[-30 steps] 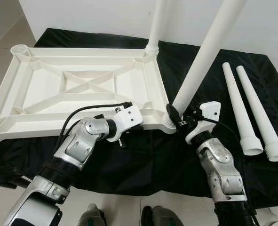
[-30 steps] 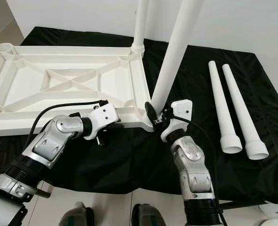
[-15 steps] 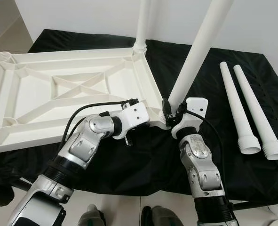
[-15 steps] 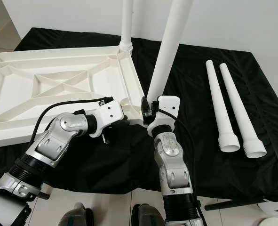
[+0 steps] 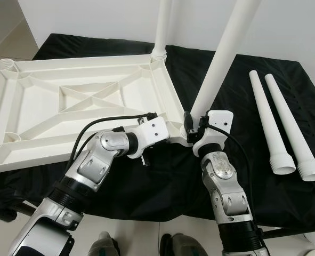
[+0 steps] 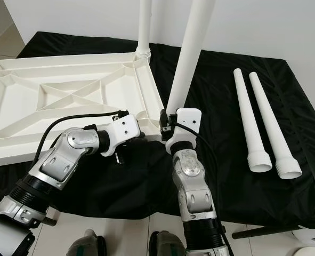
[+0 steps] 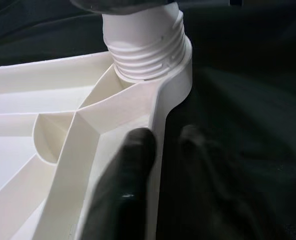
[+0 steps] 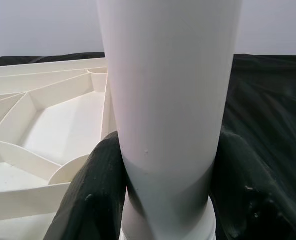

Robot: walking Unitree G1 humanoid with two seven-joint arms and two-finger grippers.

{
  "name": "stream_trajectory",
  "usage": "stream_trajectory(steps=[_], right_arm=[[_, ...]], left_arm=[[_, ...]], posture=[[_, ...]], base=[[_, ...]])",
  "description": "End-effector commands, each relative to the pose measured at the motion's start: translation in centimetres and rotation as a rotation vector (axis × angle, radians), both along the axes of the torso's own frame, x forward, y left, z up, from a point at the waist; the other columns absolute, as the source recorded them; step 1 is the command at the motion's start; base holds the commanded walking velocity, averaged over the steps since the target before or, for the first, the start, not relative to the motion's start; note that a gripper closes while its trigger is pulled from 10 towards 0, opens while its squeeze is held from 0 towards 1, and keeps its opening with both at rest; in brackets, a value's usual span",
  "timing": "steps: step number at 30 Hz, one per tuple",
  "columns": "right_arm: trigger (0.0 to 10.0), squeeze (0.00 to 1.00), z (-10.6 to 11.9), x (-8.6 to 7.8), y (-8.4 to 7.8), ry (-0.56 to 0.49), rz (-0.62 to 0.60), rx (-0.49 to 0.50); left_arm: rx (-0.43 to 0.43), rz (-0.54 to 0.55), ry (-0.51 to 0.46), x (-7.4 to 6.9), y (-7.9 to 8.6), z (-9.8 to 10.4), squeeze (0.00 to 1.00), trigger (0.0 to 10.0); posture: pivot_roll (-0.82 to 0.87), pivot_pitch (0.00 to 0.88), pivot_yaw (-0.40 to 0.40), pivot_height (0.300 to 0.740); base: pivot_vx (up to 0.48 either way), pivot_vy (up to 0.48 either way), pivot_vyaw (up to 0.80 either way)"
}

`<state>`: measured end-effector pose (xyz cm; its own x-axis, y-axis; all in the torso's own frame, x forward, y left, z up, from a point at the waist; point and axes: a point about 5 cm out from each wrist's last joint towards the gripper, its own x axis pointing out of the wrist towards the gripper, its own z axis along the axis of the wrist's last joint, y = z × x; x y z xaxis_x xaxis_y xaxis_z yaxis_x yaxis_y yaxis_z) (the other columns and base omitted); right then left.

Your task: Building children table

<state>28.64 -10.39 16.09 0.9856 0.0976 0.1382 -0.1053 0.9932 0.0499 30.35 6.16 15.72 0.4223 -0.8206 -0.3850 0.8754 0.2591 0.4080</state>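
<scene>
The white tabletop [image 5: 82,101] lies upside down on a black cloth [image 5: 162,176], ribs facing up. One leg [image 5: 162,26] stands upright in the corner socket at 12 o'clock. A second leg [image 5: 221,58] stands in the near corner socket at 5 o'clock of the tabletop, leaning slightly toward 1 o'clock.

The right gripper [image 5: 192,124] clamps the base of this second leg; in the right wrist view its black fingers [image 8: 92,200] press against both sides of the tube, just above the threaded collar. The left gripper [image 7: 158,150] sits on the near rim of the tabletop, just beside the same socket. One finger lies on the rib inside the rim and the other outside it; the jaws appear narrowly closed over the rim, though the blur makes contact uncertain.

Compared with one second ago, the tabletop has rotated so its left side lies nearer the robot, and the right wrist has turned inward.

Two spare legs [image 5: 282,128] lie side by side at 3 o'clock, well apart from the tabletop.
</scene>
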Motion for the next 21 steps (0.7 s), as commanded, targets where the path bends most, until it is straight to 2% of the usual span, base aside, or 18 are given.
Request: stream_trajectory(steps=[1,5,6,11,15,21], right_arm=[[10.0,0.0,-1.4,0.0,0.3,0.072,-0.01,0.012],[10.0,0.0,-1.4,0.0,-0.1,0.073,-0.031,0.006],[10.0,0.0,-1.5,0.0,-0.2,0.074,-0.035,0.003],[10.0,0.0,-1.5,0.0,-0.4,0.076,-0.043,0.001],[10.0,0.0,-1.5,0.0,-0.6,0.077,-0.055,0.0],[10.0,0.0,-1.5,0.0,-0.7,0.078,-0.064,0.004]], left_arm=[[-0.018,-0.003,0.015,-0.2,-0.1,0.1,1.0,10.0],[0.014,-0.002,-0.002,-0.2,-0.2,-0.1,1.0,10.0],[0.021,-0.009,-0.004,-0.2,-0.2,-0.2,0.0,10.0],[0.03,-0.008,0.005,-0.2,-0.3,-0.4,0.0,10.0],[0.126,0.061,0.064,0.3,0.2,-2.2,0.0,10.0],[0.186,0.131,0.12,0.8,0.6,-3.5,0.0,10.0]], posture=[[-0.01,0.07,-0.042,0.74],[-0.01,0.071,-0.04,0.74],[-0.01,0.072,-0.038,0.74],[-0.01,0.074,-0.037,0.74],[-0.02,0.079,-0.033,0.74],[-0.02,0.082,-0.028,0.74]], base=[[0.0,0.0,0.0],[0.0,0.0,0.0],[0.0,0.0,0.0],[0.0,0.0,0.0],[0.0,0.0,0.0],[0.0,0.0,0.0]])
